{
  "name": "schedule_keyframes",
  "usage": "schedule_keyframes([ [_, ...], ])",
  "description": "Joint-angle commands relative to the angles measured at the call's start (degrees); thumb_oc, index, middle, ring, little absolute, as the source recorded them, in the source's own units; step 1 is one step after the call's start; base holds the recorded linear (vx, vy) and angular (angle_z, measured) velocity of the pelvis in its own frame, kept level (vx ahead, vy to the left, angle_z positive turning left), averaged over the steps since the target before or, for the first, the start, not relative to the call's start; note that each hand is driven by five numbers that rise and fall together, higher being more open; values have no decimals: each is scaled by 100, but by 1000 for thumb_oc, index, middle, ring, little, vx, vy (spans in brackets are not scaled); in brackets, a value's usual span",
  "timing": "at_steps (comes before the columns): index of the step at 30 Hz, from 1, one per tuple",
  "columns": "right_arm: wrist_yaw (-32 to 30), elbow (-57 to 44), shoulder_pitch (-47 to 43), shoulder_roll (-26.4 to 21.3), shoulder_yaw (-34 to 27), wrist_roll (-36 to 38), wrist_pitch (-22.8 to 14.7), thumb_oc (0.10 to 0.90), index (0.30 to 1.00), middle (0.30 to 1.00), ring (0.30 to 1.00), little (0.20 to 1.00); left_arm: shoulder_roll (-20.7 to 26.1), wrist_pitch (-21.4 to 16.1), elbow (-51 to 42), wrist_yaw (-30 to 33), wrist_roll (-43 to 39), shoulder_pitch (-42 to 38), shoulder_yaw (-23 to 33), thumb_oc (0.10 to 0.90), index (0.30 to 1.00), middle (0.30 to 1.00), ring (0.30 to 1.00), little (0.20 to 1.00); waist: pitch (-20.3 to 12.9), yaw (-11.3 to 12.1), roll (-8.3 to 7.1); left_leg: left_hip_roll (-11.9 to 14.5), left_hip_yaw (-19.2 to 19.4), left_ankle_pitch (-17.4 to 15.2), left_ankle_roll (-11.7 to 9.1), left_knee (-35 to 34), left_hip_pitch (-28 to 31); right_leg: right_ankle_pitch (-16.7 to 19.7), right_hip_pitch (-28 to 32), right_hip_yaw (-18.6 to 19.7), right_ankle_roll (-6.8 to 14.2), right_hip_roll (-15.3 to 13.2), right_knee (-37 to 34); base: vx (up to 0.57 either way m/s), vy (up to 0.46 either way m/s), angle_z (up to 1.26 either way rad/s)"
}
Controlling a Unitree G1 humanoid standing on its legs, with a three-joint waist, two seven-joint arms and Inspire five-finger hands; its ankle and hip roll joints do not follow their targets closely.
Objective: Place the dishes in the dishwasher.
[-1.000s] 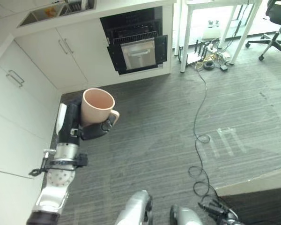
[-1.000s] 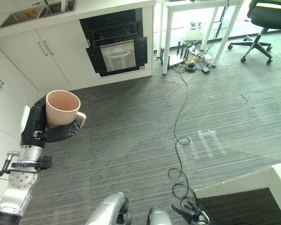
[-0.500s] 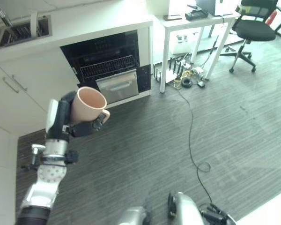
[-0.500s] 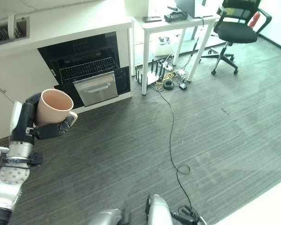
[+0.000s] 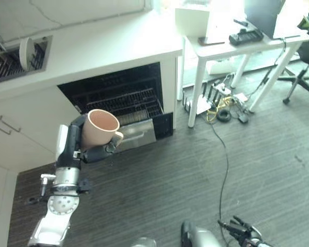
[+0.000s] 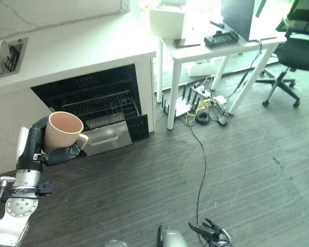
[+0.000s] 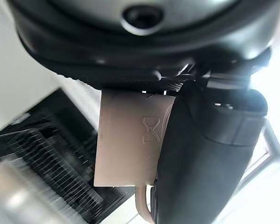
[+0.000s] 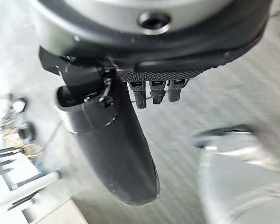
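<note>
Over grey carpet (image 5: 159, 185), facing open dishwasher (image 5: 118, 100) — left robot hand (image 5: 74, 144) grips mug (image 5: 99, 127); right (image 8: 112, 140) unclear.

Both eye views look steeply down from the robot's head and share the open dishwasher (image 5: 118, 105) under the white counter (image 5: 92, 46), the grey carpet (image 6: 237, 170) and the white desk (image 6: 221, 43), each thing sitting further left in the right eye view. The left wrist view looks along the left hand (image 7: 210, 154) from very close, past the pink mug (image 7: 130, 144) toward the dishwasher rack (image 7: 42, 158); the right wrist view looks along the right hand (image 8: 116, 154) down at the carpet, also from very near
</note>
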Motion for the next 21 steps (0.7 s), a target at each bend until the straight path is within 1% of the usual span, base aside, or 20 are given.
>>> schedule_keyframes([
  [1,90,110,256,-205,13,-69,0,800,900,900,900,900,430,-355,-230,371,-272,-730,687,400,300,300,300,300,-45,-203,254,-47,163,-259,-10,-2914,497,148,-170,-224,1055,-266,-36,289,9,-5],
  [2,69,110,251,-203,15,-42,11,800,900,900,900,900,462,-389,-215,380,-307,-739,674,400,300,300,300,300,-42,-178,257,-67,239,-246,3,-3317,483,101,-130,-256,1064,-257,-36,250,61,1],
  [3,40,107,244,-198,36,18,46,800,900,900,900,900,462,-394,-241,444,-234,-766,630,400,300,300,300,300,-19,-132,292,-28,299,-118,-60,-3717,297,-13,-24,-267,1065,-189,-36,200,63,-1],
  [4,40,109,240,-202,41,28,58,800,900,900,900,900,453,-376,-251,487,-168,-776,616,400,300,300,300,300,-21,-128,301,-16,297,-117,-74,-3717,243,-35,-12,-270,1064,-175,-36,247,152,1],
  [5,-17,150,240,-163,99,84,17,800,900,900,900,900,384,-402,-258,744,51,-800,594,400,300,300,300,300,-28,-81,386,88,276,-159,-152,-3717,-77,-147,96,-295,1058,-89,-36,172,158,-7],
  [7,-28,169,266,-145,137,142,-65,800,900,900,900,900,368,-466,-241,934,145,-808,673,400,300,300,300,300,-65,-60,430,173,349,-130,-198,-3717,-227,-219,162,-349,1055,-88,-36,154,169,-21],
  [9,-66,163,285,-110,161,207,-137,800,900,900,900,900,407,-535,-202,1137,334,-765,805,400,300,300,300,300,-134,-54,457,231,380,-181,-187,-3717,-232,-271,195,-400,1064,-95,-36,136,168,-12],
  [10,-104,158,323,-85,139,300,-157,800,900,900,900,900,513,-441,-186,1628,1248,-681,968,400,300,300,300,300,-201,-35,483,252,295,-231,-191,-3717,-244,-303,243,-419,1077,-79,-36,140,196,-4],
  [12,-130,144,371,-59,121,263,-155,800,900,900,900,900,671,-485,-155,1816,1352,-639,1050,400,300,300,300,300,-260,-30,506,266,255,-266,-211,-3717,-237,-328,270,-460,1082,-89,-36,117,180,4],
  [15,-132,183,413,-43,91,137,-148,800,900,900,900,900,818,-449,-186,1883,1430,-613,1156,400,300,300,300,300,-333,7,542,265,223,-307,-220,-3717,-226,-375,321,-532,1080,-103,-36,74,121,25],
  [21,-117,102,359,72,206,8,-238,800,900,900,900,900,802,-458,-249,1930,1469,-615,1086,400,300,300,300,300,-407,149,544,146,132,-361,-171,-3717,-224,-456,425,-670,1072,-160,-36,36,80,15],
])
